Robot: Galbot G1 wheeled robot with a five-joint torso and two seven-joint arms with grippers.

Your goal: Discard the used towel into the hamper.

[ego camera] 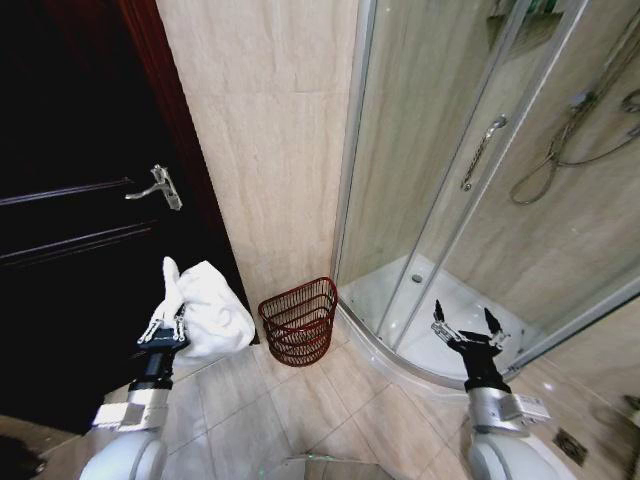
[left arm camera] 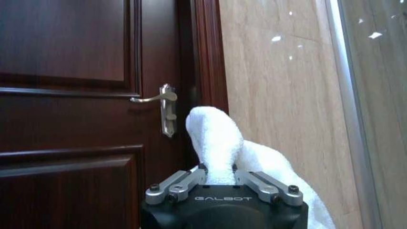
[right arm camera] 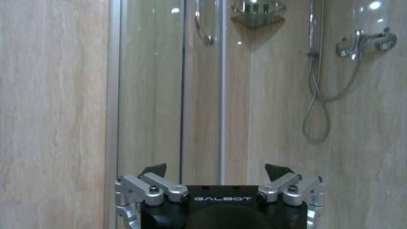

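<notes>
While the left gripper [ego camera: 172,322] pinches a bunched white towel [ego camera: 210,310] between its closed fingers, the hamper [ego camera: 299,320] stands on the tiled floor [ego camera: 300,400] just to the right of that towel, lower than the gripper and a little farther from the robot. The towel bulges out past the gripper toward the hamper's near rim, but the two look apart rather than touching. In the left wrist view the towel [left arm camera: 219,148] rises from the left gripper [left arm camera: 221,183] in a rounded hump, in front of a dark wooden door [left arm camera: 70,95] with a metal handle [left arm camera: 159,102].

The hamper sits at the foot of a beige tiled wall [ego camera: 270,130], beside the curved base of a glass shower cabin [ego camera: 470,170]. The right gripper [ego camera: 467,330] is held out in front of that cabin, well apart from the hamper, its fingers spread wide with nothing between them; the right wrist view shows the right gripper [right arm camera: 216,174] facing the glass.

The towel's lower end is cut off in the left wrist view, and the cloth is plainly pinched between the fingers, in front of the folds. The inside of the hamper is hard to make out through its weave.
</notes>
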